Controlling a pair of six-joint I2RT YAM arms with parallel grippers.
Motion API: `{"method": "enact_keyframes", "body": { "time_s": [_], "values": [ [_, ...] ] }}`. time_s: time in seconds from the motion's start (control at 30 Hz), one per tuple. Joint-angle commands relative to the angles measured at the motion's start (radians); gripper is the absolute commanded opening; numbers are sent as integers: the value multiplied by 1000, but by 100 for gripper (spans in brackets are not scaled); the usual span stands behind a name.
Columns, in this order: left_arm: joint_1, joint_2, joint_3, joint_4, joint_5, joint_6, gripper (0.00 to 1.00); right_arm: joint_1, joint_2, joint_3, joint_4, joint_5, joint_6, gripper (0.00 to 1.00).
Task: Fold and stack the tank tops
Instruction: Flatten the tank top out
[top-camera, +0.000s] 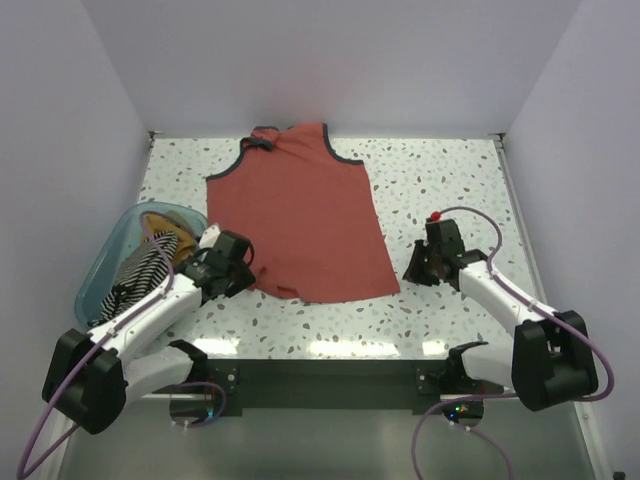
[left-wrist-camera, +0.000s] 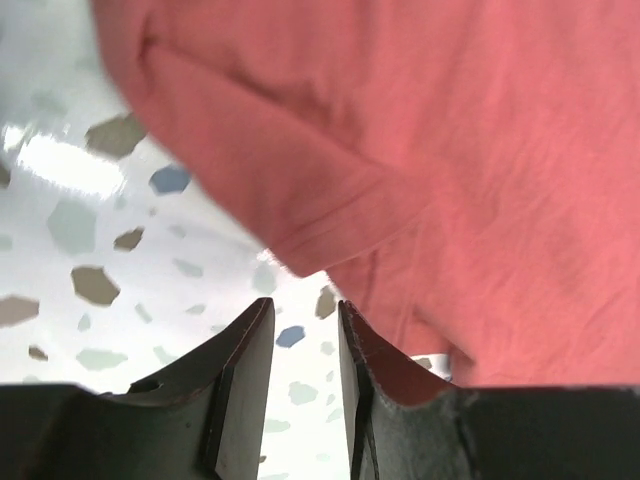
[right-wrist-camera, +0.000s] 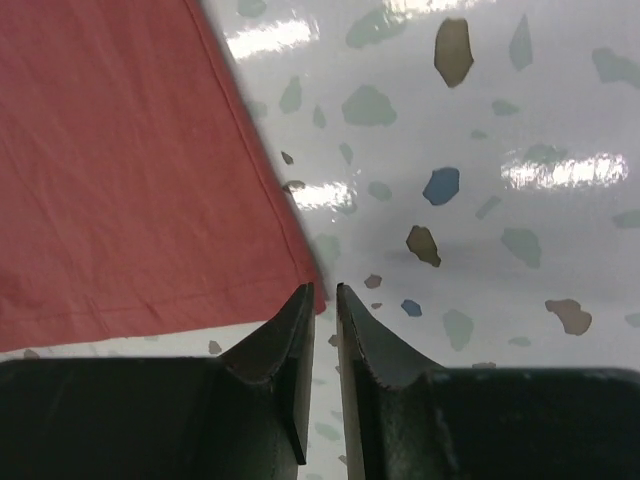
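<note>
Dark fingers (left-wrist-camera: 245, 370) of the left gripper (left-wrist-camera: 305, 305) fill the bottom of its wrist view, partly open, with bare speckled table (left-wrist-camera: 90, 200) showing between them and no cloth in the gap. Just beyond the tips, filling the upper right of that frame, lies the red tank top (left-wrist-camera: 450, 150), its near corner doubled over on itself into a rounded flap. The right gripper (right-wrist-camera: 325, 290) is all but clenched and holds nothing; the shirt's other bottom corner sits just beside its left tip, the hem running off toward the left edge of the frame.

From above, the shirt lies spread flat in the middle of the picture, neck toward the top, with one gripper at each bottom corner. The bin (top-camera: 100, 270) at left centre holds a striped top (top-camera: 140, 278) and something mustard-coloured (more tops, probably).

What worries me is the pinch. With the right jaws this narrow, a push forward would likely shove the hem into wrinkles instead of taking it. The doubled left corner could give a grip on one layer only, so the fold would come up crooked. The glossy tabletop also offers little to wedge under.
</note>
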Motion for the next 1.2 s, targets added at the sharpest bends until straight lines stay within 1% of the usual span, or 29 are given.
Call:
{"method": "enact_keyframes", "body": {
  "time_s": [0.0,0.07,0.2,0.33,0.47,0.6,0.73,0.87,0.9,0.93,1.0,1.03,1.1,1.17],
  "values": [
    [-8,-55,-71,-18,-42,-189,36,8,-30,-50,1,-4,21,19],
    [-8,-40,-101,19,-30,-199,33,8,-12,-50,5,-9,2,19],
    [-8,58,-108,53,-24,-224,31,10,20,-39,20,-56,-17,22],
    [-8,93,-105,73,-45,-201,37,14,30,-44,26,-63,-18,24],
    [-8,129,-94,81,-51,-155,38,27,24,-68,54,-70,6,26],
    [-8,162,-97,84,-59,-139,38,74,11,-79,72,-47,35,28],
    [-8,192,-89,73,-80,-133,38,126,39,-87,98,-24,75,29],
    [-8,215,-77,61,-100,-130,36,140,63,-85,112,5,84,29],
    [-8,218,-71,59,-105,-125,34,140,65,-82,109,23,83,28],
    [-8,218,-65,58,-111,-124,33,140,67,-79,104,31,81,25],
    [-10,218,-52,55,-114,-109,31,140,77,-65,97,39,78,13],
    [-10,219,-48,52,-123,-104,30,140,85,-61,91,48,74,1],
    [-10,222,-33,48,-128,-84,26,139,93,-35,66,54,68,0],
    [-10,225,-23,48,-128,-61,24,136,93,-7,40,100,54,0]
  ]
}}
